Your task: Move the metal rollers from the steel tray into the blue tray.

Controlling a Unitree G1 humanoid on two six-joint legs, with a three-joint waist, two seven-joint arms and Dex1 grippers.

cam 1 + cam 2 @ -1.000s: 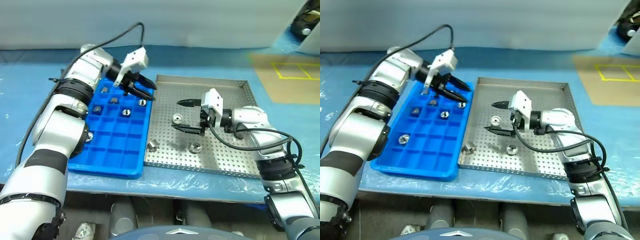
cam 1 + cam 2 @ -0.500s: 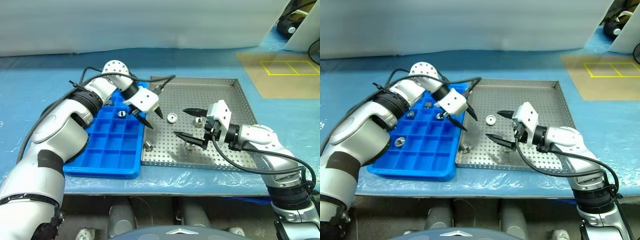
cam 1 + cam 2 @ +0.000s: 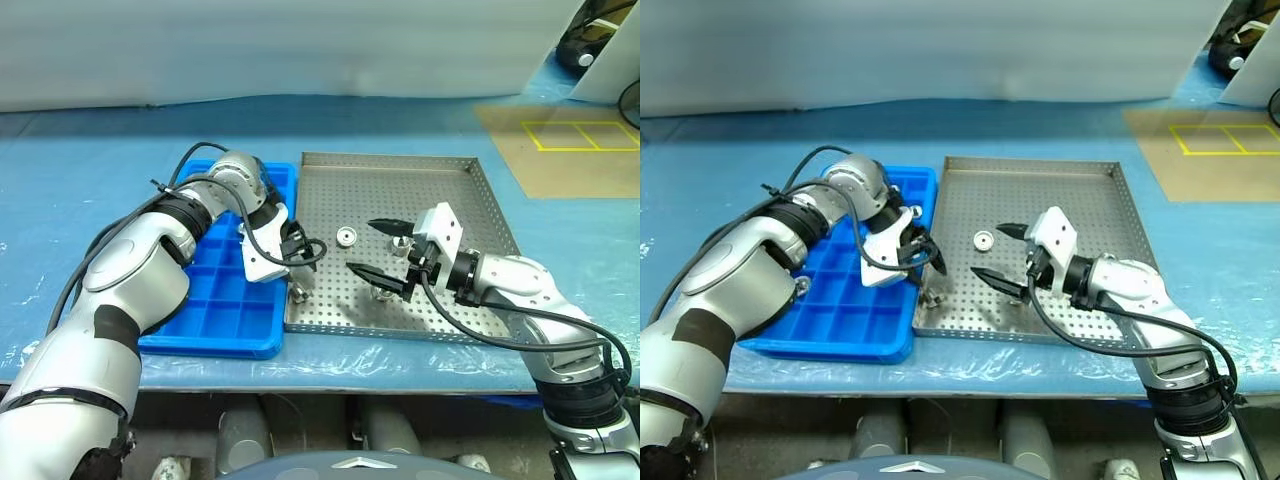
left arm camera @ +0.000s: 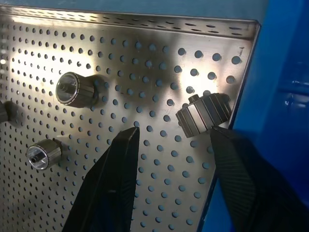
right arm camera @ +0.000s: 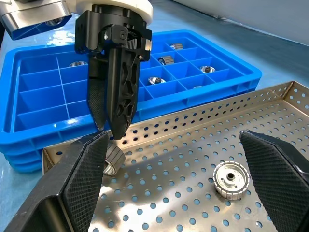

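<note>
the metal rollers, small shiny silver ribbed cylinders with hollow centres, are split between two trays, and the one you want lies on its side (image 4: pixel 203 114) at the near left corner of the grey perforated steel tray (image 3: pixel 450 180), just beside the rim next to the blue tray. your left tool (image 3: pixel 297 257) points steeply down over that corner, its black fingers (image 4: pixel 116 179) partly spread and empty, still above and short of the roller. your right tool (image 3: pixel 378 248) hovers over the middle of the steel tray, spread wide and holding nothing, with a roller (image 3: pixel 382 291) beneath its lower finger. another roller (image 3: pixel 345 237) stands on end between the two tools, just off the right one's fingertips. several rollers already sit in single compartments of the bright blue gridded plastic tray (image 3: pixel 215 325).

judge each roller stiff, dense for its bulk and slick; on its side it will likely roll. pinch it across the ribbed barrel, squarely, so it cannot squirt out against the rim.
</note>
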